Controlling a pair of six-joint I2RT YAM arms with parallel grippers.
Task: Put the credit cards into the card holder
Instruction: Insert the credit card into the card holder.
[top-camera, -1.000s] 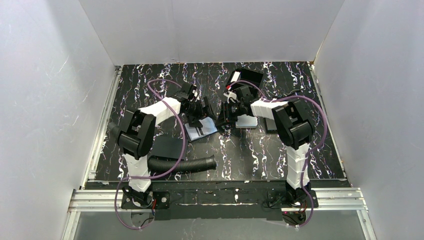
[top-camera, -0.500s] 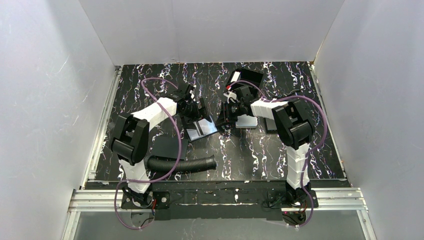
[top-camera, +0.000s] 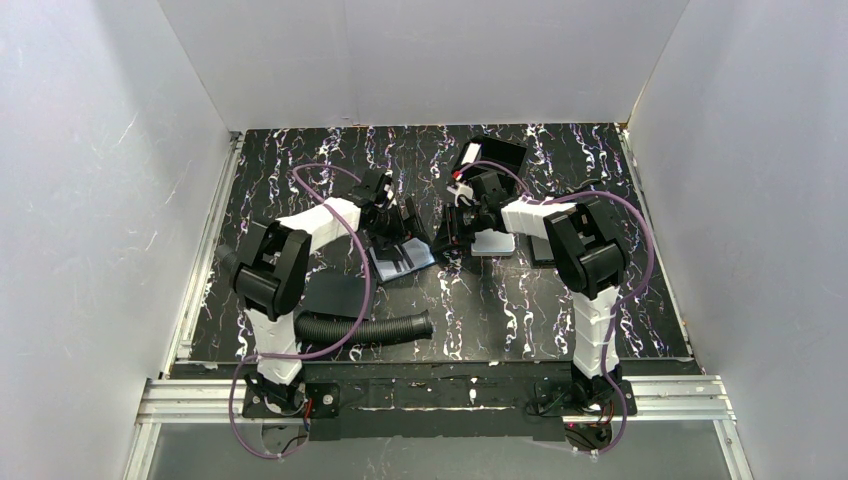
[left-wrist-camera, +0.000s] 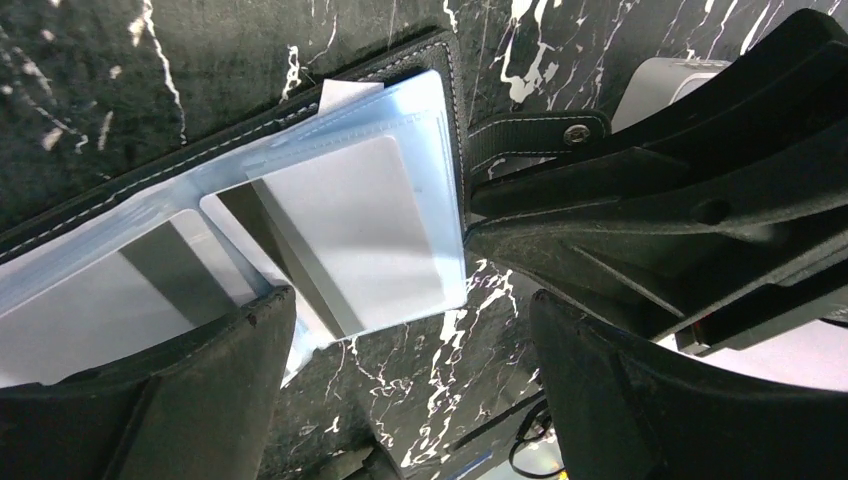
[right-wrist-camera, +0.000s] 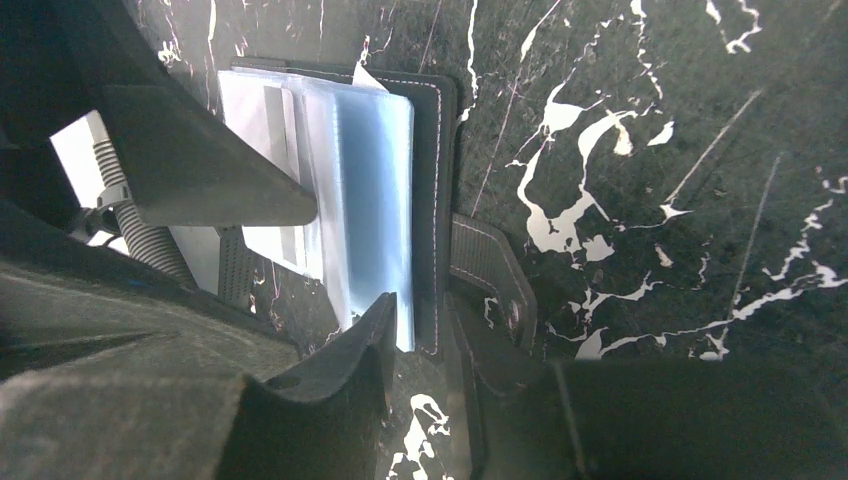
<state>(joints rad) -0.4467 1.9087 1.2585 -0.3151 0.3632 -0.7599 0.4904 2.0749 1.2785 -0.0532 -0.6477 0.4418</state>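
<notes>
The card holder (top-camera: 402, 260) lies open on the marbled table, its clear sleeves facing up. Pale whitish credit cards (left-wrist-camera: 350, 230) sit inside the sleeves; a white corner pokes out at the top. My left gripper (left-wrist-camera: 408, 330) hovers open just over the holder's near edge, with only table between its fingers (left-wrist-camera: 160, 400). It also shows from above as the left gripper (top-camera: 396, 226). My right gripper (right-wrist-camera: 425, 320) is shut on the black cover edge of the card holder (right-wrist-camera: 437, 200), beside the closing tab (right-wrist-camera: 490, 270). From above, the right gripper (top-camera: 452, 230) sits at the holder's right side.
A pale grey flat case (top-camera: 494, 243) lies under the right wrist. A black open box (top-camera: 496, 153) stands at the back. A flat black pad (top-camera: 335, 294) and a corrugated black hose (top-camera: 365, 328) lie in front of the left arm. White walls enclose the table.
The left arm swung a little to the left and came back, its gripper staying open over the holder. The right arm and the card holder have not moved.
</notes>
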